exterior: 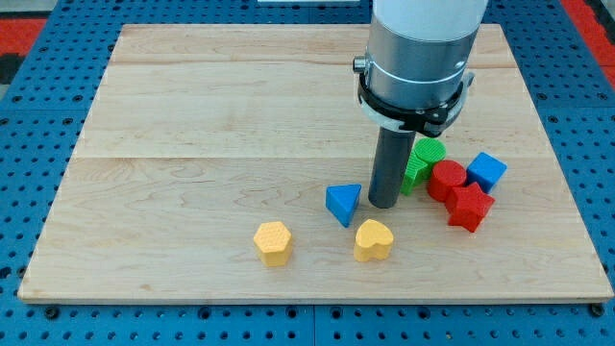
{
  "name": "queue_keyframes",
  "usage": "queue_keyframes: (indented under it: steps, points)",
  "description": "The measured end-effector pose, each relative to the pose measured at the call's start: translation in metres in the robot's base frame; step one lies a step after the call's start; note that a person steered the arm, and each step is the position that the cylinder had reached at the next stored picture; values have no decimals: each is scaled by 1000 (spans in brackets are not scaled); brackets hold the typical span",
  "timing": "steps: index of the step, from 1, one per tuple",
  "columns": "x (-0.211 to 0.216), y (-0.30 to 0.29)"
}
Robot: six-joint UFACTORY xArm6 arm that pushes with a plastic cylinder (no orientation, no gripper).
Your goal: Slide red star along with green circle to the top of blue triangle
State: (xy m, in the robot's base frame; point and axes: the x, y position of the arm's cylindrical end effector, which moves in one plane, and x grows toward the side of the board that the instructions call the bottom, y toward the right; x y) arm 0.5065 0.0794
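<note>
**Tip down between blue triangle and the green-red cluster**

Where the wooden board (pixel 192 125) fills the frame, the arm comes down from the top right, a grey cylinder ending in a dark rod. My tip (pixel 384 205) sits on the board slightly right of centre, just right of the blue triangle (pixel 343 203) and close against the left side of a green block (pixel 421 160). No gripper on this rig, only the rod, so nothing to open or close.

The green block is partly hidden behind the rod. It seems to have a rounded ribbed top and a lower piece at the left; whether that is one block or two I cannot tell, nor its exact shape.

Just right of the green sits a red block with a rounded top (pixel 446 180), touching it. Lower right of that, touching it, a second red block (pixel 470 208), blocky; star points not clearly made out on either. A blue cube (pixel 487 171) sits at the cluster's right edge, against the reds.

Below the triangle, lower centre, a yellow heart (pixel 373 240). Further left along the bottom, a yellow hexagon-like block (pixel 273 242), well apart from the rest.

The green-red cluster lies right of the triangle, slightly higher in the frame, with my tip between.
</note>
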Motion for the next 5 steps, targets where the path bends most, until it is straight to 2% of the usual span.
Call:
queue_keyframes:
  steps: [2,3,5]
  points:
    - [2,8]
    - [41,16]
    - [75,92]
